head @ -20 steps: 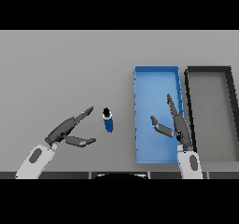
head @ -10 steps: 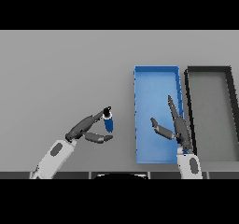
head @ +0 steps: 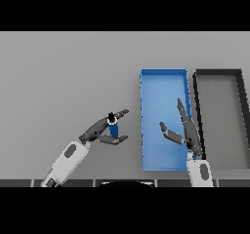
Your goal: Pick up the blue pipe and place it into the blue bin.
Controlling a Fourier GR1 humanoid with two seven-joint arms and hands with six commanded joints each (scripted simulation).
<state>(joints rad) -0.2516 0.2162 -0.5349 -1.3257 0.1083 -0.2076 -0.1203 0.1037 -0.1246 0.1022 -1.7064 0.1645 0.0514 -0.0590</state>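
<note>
Left hand (head: 103,130): reaches in from the lower left, its fingers and thumb still open on either side of the blue pipe, one finger reaching past behind the capped end and the thumb tucked under the near end. It looks like a grasp about to be made.

Blue pipe (head: 114,128): a short blue tube with a dark cap at its far end, sitting between the left hand's fingers on the grey table (head: 63,77). It is not yet lifted off the surface.

Pipe axis: roughly away from the robot, dark cap farthest, near end by the thumb.

Blue bin (head: 163,77): an open blue tray to the right of the pipe, its long side running away from the robot; its near left wall is close beside the pipe, not touching.

Direction of the coming move: the pipe lies left of the bin, so the carry is a short sideways pass to the right and over the bin's left wall.

Right hand (head: 185,130): hovers over the bin's right half, fingers straight and spread, holding nothing.

Black bin (head: 218,73): just right of the blue one.
</note>
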